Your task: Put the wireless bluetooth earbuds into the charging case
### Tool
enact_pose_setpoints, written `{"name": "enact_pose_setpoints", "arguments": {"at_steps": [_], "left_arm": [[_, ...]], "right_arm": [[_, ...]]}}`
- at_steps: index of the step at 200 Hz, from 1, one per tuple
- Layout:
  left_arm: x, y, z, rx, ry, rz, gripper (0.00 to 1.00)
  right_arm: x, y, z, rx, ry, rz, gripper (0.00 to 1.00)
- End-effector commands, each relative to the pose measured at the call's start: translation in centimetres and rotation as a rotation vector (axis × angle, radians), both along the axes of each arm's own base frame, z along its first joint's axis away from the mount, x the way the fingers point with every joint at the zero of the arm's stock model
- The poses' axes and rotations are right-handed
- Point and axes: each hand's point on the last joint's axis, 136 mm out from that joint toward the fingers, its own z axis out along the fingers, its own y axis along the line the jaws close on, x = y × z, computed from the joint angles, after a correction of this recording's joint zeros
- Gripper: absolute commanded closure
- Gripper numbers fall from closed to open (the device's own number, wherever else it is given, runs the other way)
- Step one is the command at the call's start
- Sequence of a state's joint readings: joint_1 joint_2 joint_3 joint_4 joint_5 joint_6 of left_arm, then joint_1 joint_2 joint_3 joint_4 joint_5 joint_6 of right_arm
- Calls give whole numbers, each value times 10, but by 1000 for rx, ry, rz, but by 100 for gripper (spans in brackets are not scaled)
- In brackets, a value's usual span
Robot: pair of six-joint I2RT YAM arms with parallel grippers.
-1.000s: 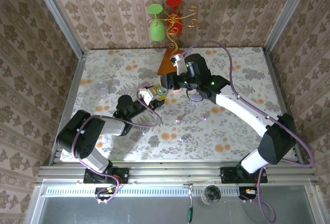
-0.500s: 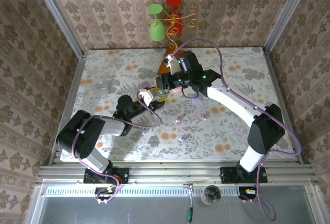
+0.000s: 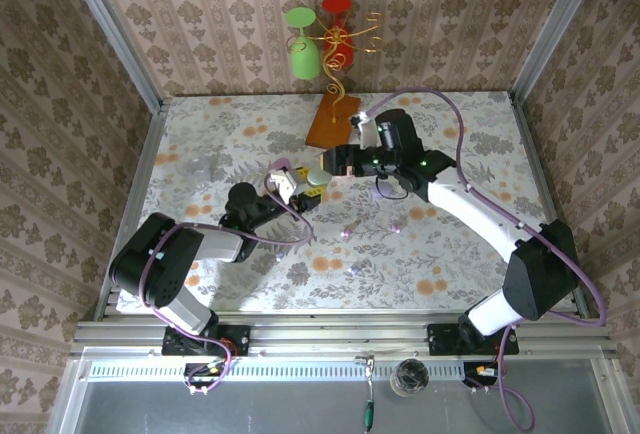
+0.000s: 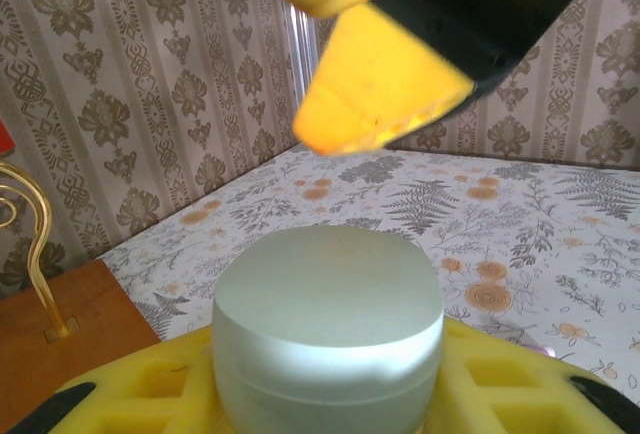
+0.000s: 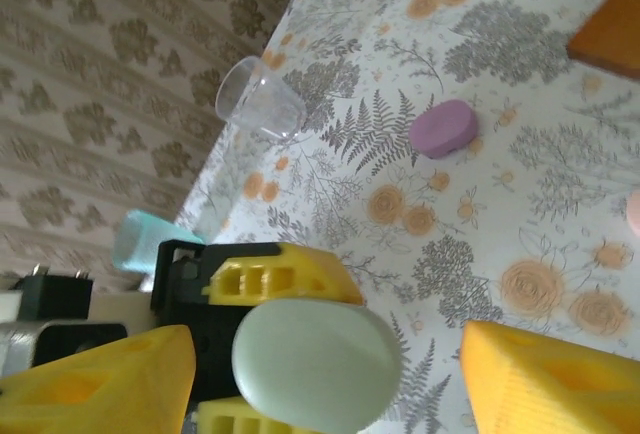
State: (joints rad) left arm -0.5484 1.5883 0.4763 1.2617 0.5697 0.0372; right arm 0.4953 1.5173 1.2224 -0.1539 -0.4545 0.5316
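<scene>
Overhead, left arm lies low, reaching toward 2 o'clock; left claw [image 3: 296,186] clamped on mint case [image 3: 318,178]. Right arm arcs in from 4 o'clock, right claw [image 3: 337,163] spread wide, flanking the case. Wooden board [image 3: 330,120] close at 12; tabletop [image 3: 220,134] open at 9. Earbuds [image 3: 347,233] loose on tabletop, 5 o'clock from claws, apart.

The left arm [image 3: 215,244] and right arm [image 3: 470,209] pair white shells with black joints; purple cables [image 3: 459,134] trail along them. Their fingers [image 5: 100,379] are yellow, blocky. Beside the rail [image 3: 340,332], black bases [image 3: 195,339] seem bolted down.
</scene>
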Motion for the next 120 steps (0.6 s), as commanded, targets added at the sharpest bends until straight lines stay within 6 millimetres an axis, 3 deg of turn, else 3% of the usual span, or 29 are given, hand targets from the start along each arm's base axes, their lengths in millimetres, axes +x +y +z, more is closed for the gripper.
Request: {"name": "enact_pose_setpoints", "arguments": {"at_steps": [1, 39, 83, 98, 120], "left_arm": [[-3, 0, 34, -77, -33, -30, 58], [-3, -4, 47, -110, -18, -69, 57], [-8, -10, 57, -125, -30, -114, 58], [-8, -10, 59, -127, -33, -118, 58], [-7, -10, 58, -124, -35, -110, 58]], "right_arm": [[-8, 4, 12, 182, 77, 41, 25], [-23, 15, 2, 349, 218, 117, 26], [-20, 24, 8, 553, 310, 128, 32], [-20, 26, 10, 602, 327, 140, 39], [-20, 28, 11, 643, 340, 151, 56]]}}
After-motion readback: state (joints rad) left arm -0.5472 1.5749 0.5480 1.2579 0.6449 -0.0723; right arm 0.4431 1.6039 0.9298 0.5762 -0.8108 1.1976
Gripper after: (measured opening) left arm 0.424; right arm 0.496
